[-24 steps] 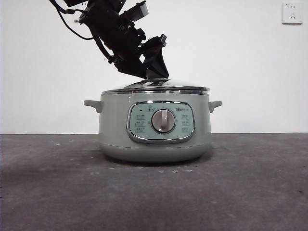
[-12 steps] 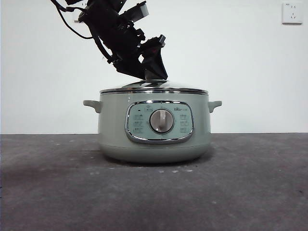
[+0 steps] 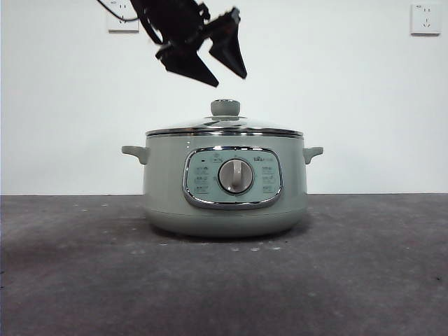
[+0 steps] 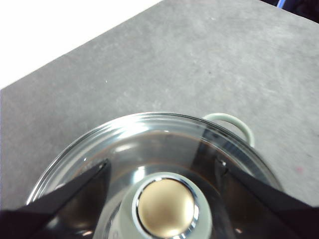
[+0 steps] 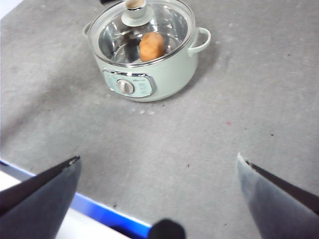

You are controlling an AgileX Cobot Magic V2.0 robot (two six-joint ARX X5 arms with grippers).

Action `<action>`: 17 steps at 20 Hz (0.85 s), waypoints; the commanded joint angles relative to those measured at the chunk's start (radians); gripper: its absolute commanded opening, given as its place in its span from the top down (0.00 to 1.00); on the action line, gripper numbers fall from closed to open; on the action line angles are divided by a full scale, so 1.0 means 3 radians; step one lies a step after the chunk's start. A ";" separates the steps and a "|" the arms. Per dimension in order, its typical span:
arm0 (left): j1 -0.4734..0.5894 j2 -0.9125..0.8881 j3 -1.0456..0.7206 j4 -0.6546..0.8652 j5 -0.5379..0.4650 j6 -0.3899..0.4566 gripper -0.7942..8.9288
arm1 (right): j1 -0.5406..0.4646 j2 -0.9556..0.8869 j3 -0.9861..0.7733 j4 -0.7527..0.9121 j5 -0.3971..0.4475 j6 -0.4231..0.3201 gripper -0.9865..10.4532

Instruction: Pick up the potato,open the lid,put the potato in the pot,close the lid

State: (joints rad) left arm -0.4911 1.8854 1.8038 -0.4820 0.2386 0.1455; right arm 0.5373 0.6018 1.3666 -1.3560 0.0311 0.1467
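The sage-green pot (image 3: 224, 185) stands mid-table with the glass lid (image 3: 224, 127) seated flat on it. The lid's green knob (image 3: 225, 107) is free. My left gripper (image 3: 224, 70) hangs open just above the knob, touching nothing. In the left wrist view the left gripper (image 4: 164, 174) has its jaws spread either side of the knob (image 4: 165, 206), above the lid (image 4: 149, 144). The potato (image 5: 151, 46) lies inside the pot (image 5: 149, 74), seen through the lid (image 5: 164, 25) in the right wrist view. My right gripper (image 5: 157, 169) is open and empty, high and well away from the pot.
The pot's dial (image 3: 236, 176) faces the front view. Side handles (image 3: 135, 152) stick out left and right. Two wall sockets (image 3: 425, 18) sit high on the white wall. A blue table edge (image 5: 109, 211) shows in the right wrist view.
My left gripper has let go of the lid's knob and risen above it. The lid has settled level on the pot.
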 commanded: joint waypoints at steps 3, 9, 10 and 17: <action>0.0056 -0.0299 0.0284 -0.0619 0.0013 -0.0011 0.55 | 0.0006 -0.0014 -0.0028 -0.0086 0.0113 0.0024 0.45; 0.0197 -0.1204 0.0284 -0.1526 0.0011 -0.0010 0.55 | 0.0006 -0.0008 -0.0028 -0.0086 0.0177 -0.0028 0.45; 0.0215 -0.1339 0.0284 -0.1761 0.0011 -0.0011 0.55 | 0.0006 -0.0008 -0.0028 -0.0086 0.0184 -0.0031 0.45; 0.0189 -0.1817 0.0282 -0.2781 0.0018 -0.0011 0.56 | 0.0006 0.0075 -0.0028 -0.0086 0.0184 -0.0067 0.45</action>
State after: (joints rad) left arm -0.4305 1.3384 1.8923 -1.3197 0.2394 0.1455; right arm 0.5373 0.6231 1.3666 -1.3560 0.0822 0.1345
